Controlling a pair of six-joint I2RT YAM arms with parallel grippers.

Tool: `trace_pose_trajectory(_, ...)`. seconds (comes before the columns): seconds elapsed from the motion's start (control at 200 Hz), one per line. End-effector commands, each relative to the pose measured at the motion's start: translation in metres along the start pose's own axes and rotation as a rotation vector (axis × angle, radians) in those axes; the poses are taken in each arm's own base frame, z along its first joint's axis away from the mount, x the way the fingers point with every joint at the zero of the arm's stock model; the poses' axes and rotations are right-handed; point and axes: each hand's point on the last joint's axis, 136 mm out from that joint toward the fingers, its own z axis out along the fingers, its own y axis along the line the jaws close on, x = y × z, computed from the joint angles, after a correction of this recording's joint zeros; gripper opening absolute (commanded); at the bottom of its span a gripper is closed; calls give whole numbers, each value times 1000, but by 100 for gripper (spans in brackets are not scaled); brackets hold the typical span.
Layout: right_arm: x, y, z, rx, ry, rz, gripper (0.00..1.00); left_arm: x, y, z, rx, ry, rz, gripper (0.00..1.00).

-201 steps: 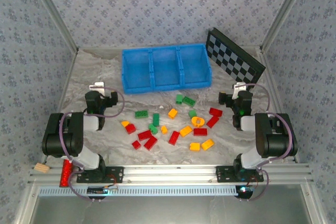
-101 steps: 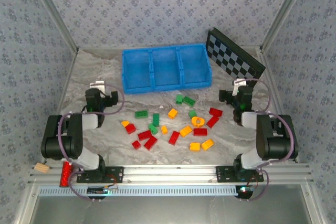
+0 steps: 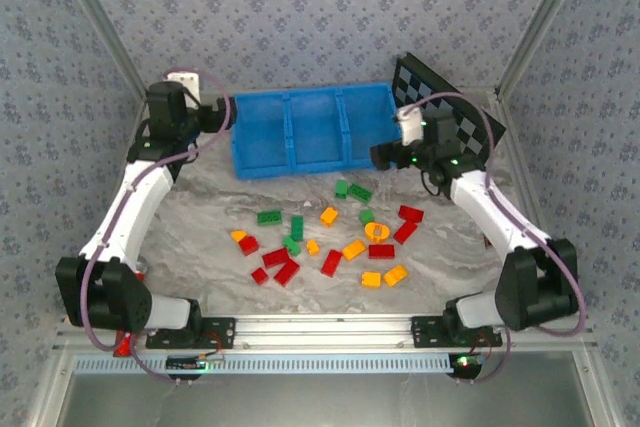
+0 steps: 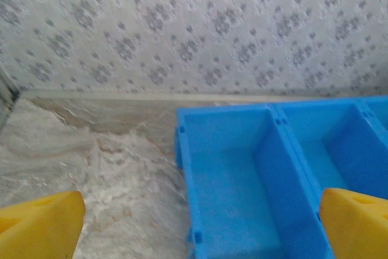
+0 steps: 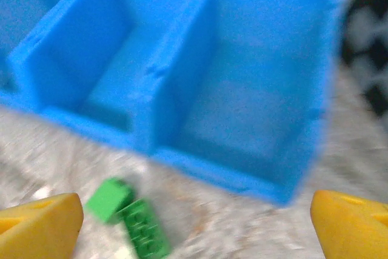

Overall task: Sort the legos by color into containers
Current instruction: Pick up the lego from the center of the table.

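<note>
The left arm (image 3: 140,187) reaches to the far left of the table (image 3: 190,237). Its jaws are spread wide, hold nothing, and are poised by the left end of the blue tray (image 3: 300,163). The tray's three compartments sit side by side along the back and have no bricks in them. The bricks (image 3: 330,262) all lie loose on the table in front of the tray, a scatter of red, green and orange-yellow well apart from the left jaws.

The right arm (image 3: 480,207) is the nearer one. Its jaws are also wide open and empty, hanging just off the tray's right front corner. A pair of green bricks (image 5: 136,222) lies near that corner, toward the near edge and slightly leftward of the jaws. The longer green brick seems to run slantwise across the gap between the jaws, though the wrist picture is blurred. The likely next pick is therefore green, by the right arm. A checkered board (image 3: 470,117) leans at the far right.
</note>
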Motion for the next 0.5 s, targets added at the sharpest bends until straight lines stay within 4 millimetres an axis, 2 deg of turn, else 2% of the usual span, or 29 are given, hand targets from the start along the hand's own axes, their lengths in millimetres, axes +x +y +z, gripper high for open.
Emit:
trace_pose_trajectory(0.0,56,38,16,-153,283,-58,98,54,-15,-1,95,300,-51,99)
trace_pose_trajectory(0.065,69,48,27,-184,347,-94,95,55,-21,-2,131,323,-45,99)
trace_pose_trajectory(0.15,92,48,43,-163,430,-131,85,58,-19,-3,117,332,-34,99)
trace_pose_trajectory(0.16,84,48,44,-160,417,-138,84,58,-18,-3,115,334,-34,99)
trace_pose_trajectory(0.175,84,47,46,-156,423,-144,83,58,-18,-4,113,334,-32,99)
trace_pose_trajectory(0.495,114,46,83,-122,606,-271,76,73,-16,-3,109,374,-23,99)
